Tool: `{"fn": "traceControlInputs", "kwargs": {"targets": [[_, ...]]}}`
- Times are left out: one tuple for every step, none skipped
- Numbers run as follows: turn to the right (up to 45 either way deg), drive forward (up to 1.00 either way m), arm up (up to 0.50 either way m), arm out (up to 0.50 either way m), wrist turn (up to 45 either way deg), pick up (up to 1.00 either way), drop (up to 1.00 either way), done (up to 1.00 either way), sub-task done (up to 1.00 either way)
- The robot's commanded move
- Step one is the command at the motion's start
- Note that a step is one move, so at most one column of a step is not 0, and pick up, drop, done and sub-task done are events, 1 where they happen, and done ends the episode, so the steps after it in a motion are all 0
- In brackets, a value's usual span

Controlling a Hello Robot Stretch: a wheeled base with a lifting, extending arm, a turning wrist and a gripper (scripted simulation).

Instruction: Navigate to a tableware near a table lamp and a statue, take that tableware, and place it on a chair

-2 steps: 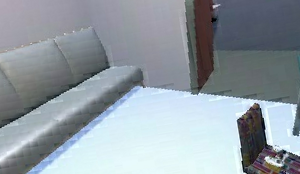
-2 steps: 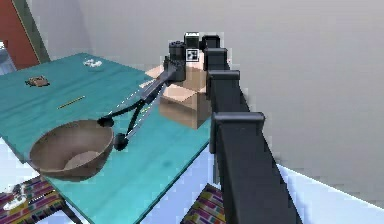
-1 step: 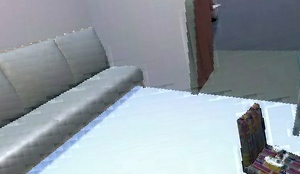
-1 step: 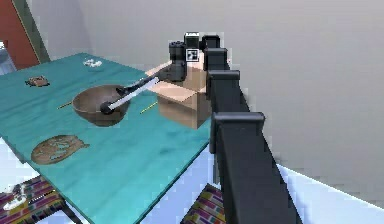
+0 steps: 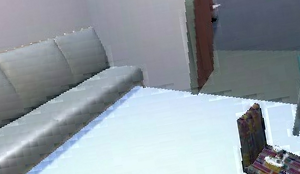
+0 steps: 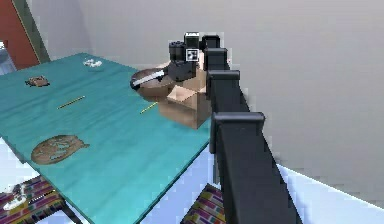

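Claw [image 6: 176, 68] at the arm's [image 6: 235, 140] far end, by a cardboard box [image 6: 186, 106] on a teal table [image 6: 120, 140]; whether it grips anything cannot be told. A dark bowl [image 6: 150, 82] sits just beside it, on the table.

Pose log, arm side view: the arm [image 6: 243, 150] is a dark square bar, reached well out. It enters at the bottom edge just right of centre and runs up and slightly left toward the gripper. Stepped collars [image 6: 238, 119] show along it, each section nearer the gripper narrower than the one behind.

The gripper [image 6: 172, 72] sits at the bar's far end, its dark body set left of the arm's line. Two white marker squares [image 6: 191, 56] with black marks sit just behind and above the gripper's body. The fingers are thin and hard to separate from the body. Load status: cannot tell whether it holds anything.
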Motion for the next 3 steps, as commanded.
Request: {"fn": "traceControlInputs", "kwargs": {"targets": [[0.0, 0.0, 0.0, 0.0, 45.0, 0.0, 0.0, 0.0, 0.0], [0.0, 0.0, 0.0, 0.0, 45.0, 0.0, 0.0, 0.0, 0.0], [0.0, 0.0, 0.0, 0.0, 3.0, 0.0, 0.0, 0.0, 0.0]]}}
